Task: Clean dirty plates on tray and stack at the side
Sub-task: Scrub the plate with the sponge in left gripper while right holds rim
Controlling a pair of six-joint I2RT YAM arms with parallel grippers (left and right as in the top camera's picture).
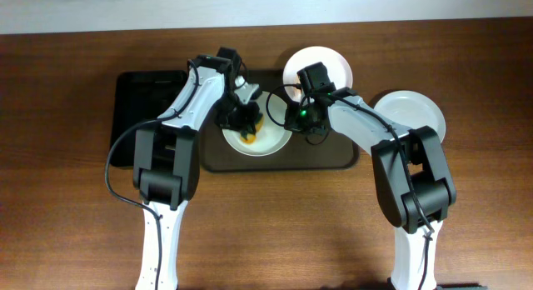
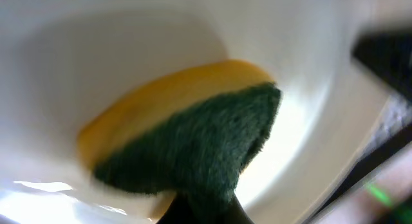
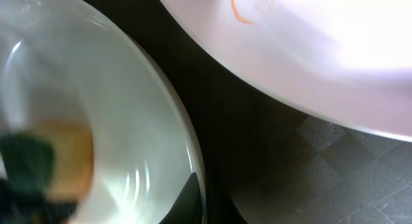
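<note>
Wooden table point(image 1: 67, 207), brown tray point(image 1: 329, 157) central. Plate point(image 1: 268, 145) lying in tray; left gripper point(image 1: 241, 115) clamped on sponge point(image 2: 193, 140) pressed into it. Right gripper point(image 1: 293, 115) at plate rim, closed. Judged light, stiff, glossy, slippery, breakable; best held by raised rim, opposite sponge

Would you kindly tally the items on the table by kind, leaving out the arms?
Plates: 3 (centre, far edge, right)
Brown tray: 1
Black tray: 1
Sponge: 1
Total: 6
</note>
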